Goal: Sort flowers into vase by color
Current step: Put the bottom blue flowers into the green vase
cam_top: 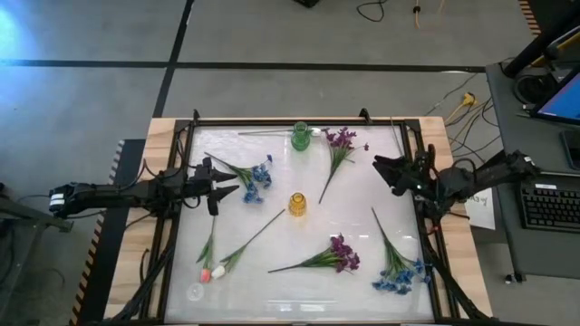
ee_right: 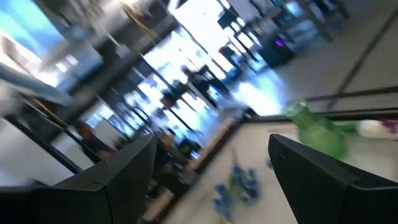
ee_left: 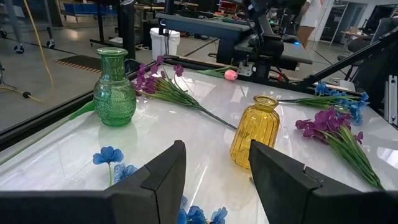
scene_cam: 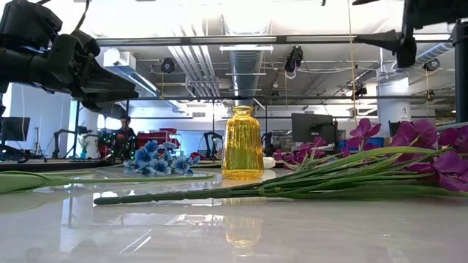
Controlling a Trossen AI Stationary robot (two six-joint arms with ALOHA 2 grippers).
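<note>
Flowers lying flat on table (cam_top: 362,190): blue sprig (cam_top: 246,176) beside left gripper (cam_top: 228,188), purple sprig (cam_top: 338,148) far, by green vase (cam_top: 300,136); yellow vase (cam_top: 297,204) at centre. Left gripper above table, fingers parted, empty. Right gripper (cam_top: 381,169) at right edge, wide open, empty

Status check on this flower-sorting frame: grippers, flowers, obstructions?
Left gripper open, empty, over blue sprig. Right gripper open, empty, at table's right edge. All flowers on table; vases empty. Nothing blocking.
</note>
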